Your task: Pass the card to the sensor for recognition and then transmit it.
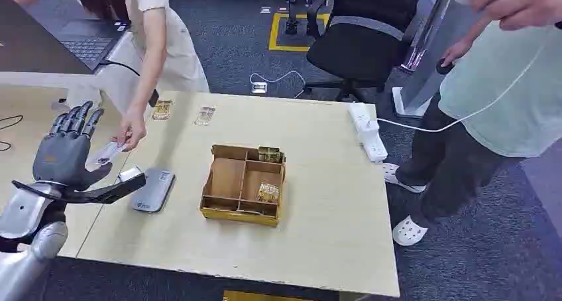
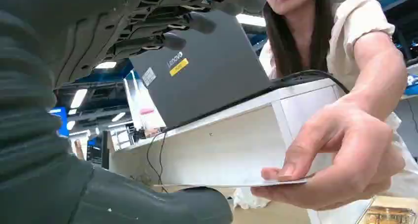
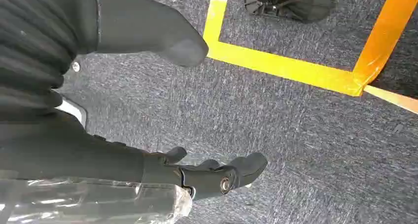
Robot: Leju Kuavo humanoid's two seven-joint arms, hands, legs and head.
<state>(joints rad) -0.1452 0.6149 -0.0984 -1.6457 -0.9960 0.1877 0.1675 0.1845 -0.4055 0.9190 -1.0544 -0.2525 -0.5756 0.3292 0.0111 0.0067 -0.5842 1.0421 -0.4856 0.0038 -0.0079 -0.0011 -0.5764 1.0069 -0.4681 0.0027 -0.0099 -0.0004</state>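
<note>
The card (image 1: 105, 154), judged thin, stiff and slippery, is best pinched at its free edge; the left hand (image 1: 66, 154) is spread wide, holding nothing.

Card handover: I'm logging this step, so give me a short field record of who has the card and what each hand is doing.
card: pinched in a person's hand, held out toward the left hand
left hand: raised, fingers spread, holding nothing
right hand: hanging over carpet, holding nothing
sensor: flat grey pad on the table, nothing on it
</note>
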